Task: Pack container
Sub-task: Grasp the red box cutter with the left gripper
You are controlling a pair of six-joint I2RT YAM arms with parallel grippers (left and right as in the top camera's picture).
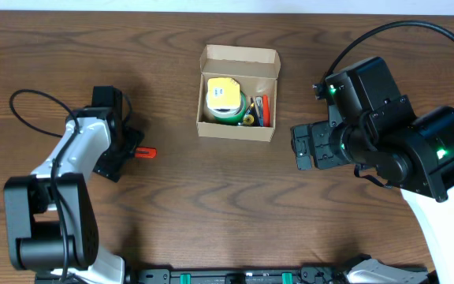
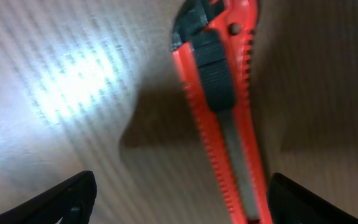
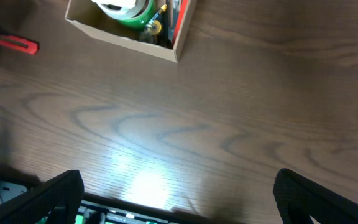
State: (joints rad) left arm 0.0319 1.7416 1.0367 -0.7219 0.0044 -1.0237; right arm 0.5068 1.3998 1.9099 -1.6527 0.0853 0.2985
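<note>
Found left pincer (image 2: 182, 208) spread wide, gripping nothing; fingertips (image 2: 67, 199) showing only at lower corners of left wrist view. Noted red cutter (image 2: 219, 112) lying on counter (image 2: 61, 93) between the jaws, off-centre, nearer the right-hand tip. From overhead, placed cutter well left of the container (image 1: 237, 132), not touching it.

Found right pincer (image 3: 179, 205) likewise spread and empty, over bare counter just right of the container.

Located container between the two arms, toward far side of counter, flap lid (image 1: 239, 55) open at its far edge. Recorded inside: yellow-topped roll (image 1: 222, 93) above green roll (image 1: 235, 113) in container's left half; second red cutter (image 1: 265, 110) along its right wall. Little free room left.

Risks, by judgement only:
- Off-centre closure likely to pivot or squirt cutter out sideways; slim, low body leaving scant purchase and inviting fingertip scrape on counter.
- Crowded interior likely to leave cutter perched on rolls or rim, blocking lid closure.
- Light cardboard liable to slide if nudged during drop-in.
- Right arm parked close beside container; possible clash with left arm on approach.

Writing: none legible. Dark mark on yellow top too small to read. No brand made out on either cutter; left wrist view blurred. Container plain brown, unprinted.
</note>
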